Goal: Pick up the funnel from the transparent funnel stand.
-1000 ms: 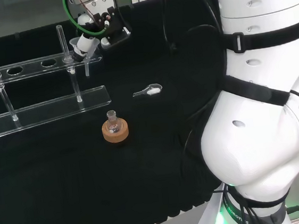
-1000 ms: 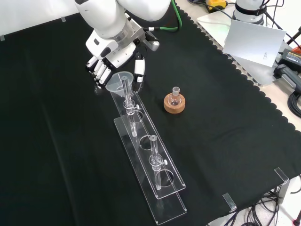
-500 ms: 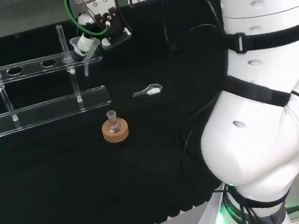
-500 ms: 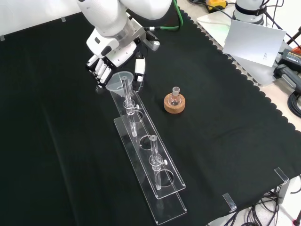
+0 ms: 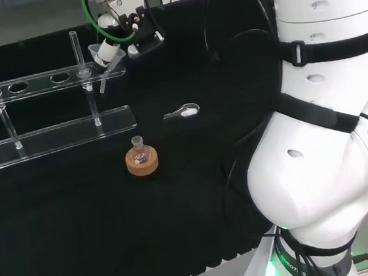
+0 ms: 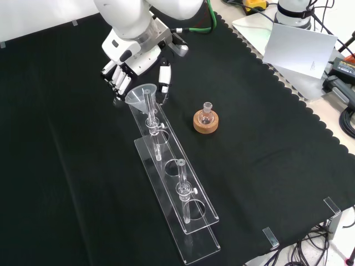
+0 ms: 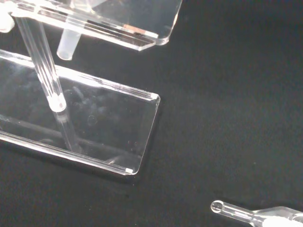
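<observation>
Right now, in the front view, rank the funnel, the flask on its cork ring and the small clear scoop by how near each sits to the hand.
1. The funnel: right at the hand, between its fingers and thumb, at the funnel stand's far end.
2. The flask on its cork ring: lower right of the hand.
3. The scoop: too faint here; I can't rank it in the front view.

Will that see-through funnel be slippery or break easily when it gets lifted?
Probably slippery: the funnel looks smooth and clear. It seems thin-walled, so likely light and maybe fragile. Its narrow stem sits in the funnel stand, so it may tip as the robot hand lifts it.
</observation>
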